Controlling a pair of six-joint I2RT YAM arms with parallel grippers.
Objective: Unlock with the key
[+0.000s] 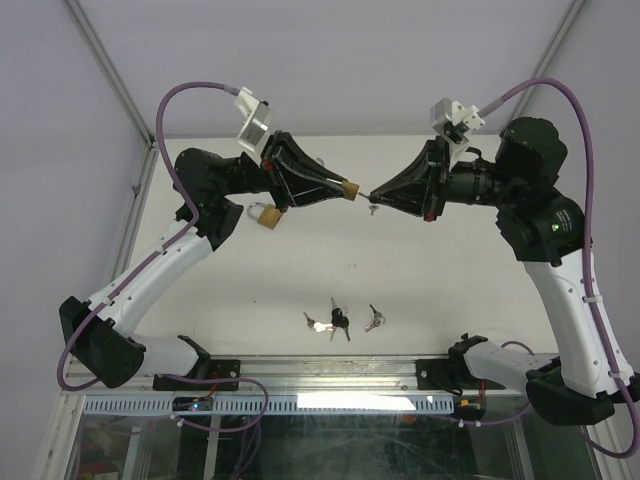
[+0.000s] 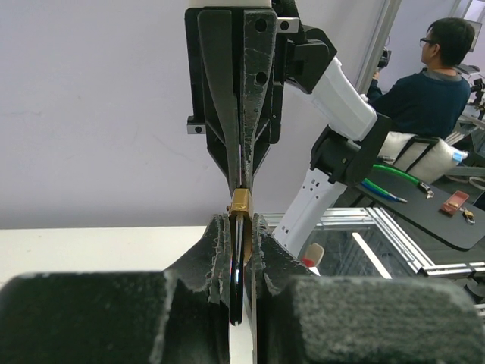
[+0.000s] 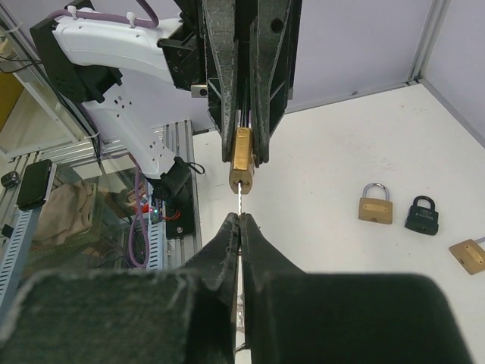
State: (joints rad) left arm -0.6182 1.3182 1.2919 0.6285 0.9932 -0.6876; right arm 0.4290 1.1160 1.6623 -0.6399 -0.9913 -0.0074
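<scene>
The left pincer (image 1: 338, 190) is closed tight on a brass padlock (image 1: 350, 188) and holds it in the air above the far middle of the white counter (image 1: 450, 290), with the lock's flat end facing the other arm. In the left wrist view the lock body (image 2: 241, 201) sticks out beyond the fingertips (image 2: 218, 231), and its silver shackle is pinched between them. The right pincer (image 1: 372, 194) meets it head on, its jaws pressed together on a key (image 3: 238, 199). The key's thin blade runs straight from the right pincer's tips to the facing end of the padlock (image 3: 242, 161). The blade reaches that face at the keyhole, but how deep it sits cannot be told. Both pincers are lined up tip to tip, well clear of the counter surface. A second brass padlock (image 1: 265, 214) lies on the counter toward its far left, below the left wrist, and the right wrist view shows a black padlock (image 3: 423, 215) just beside it. Loose keys (image 1: 336, 320) lie in a small scatter near the middle of the near edge. A person (image 2: 432, 76) sits beyond the counter, facing away.
</scene>
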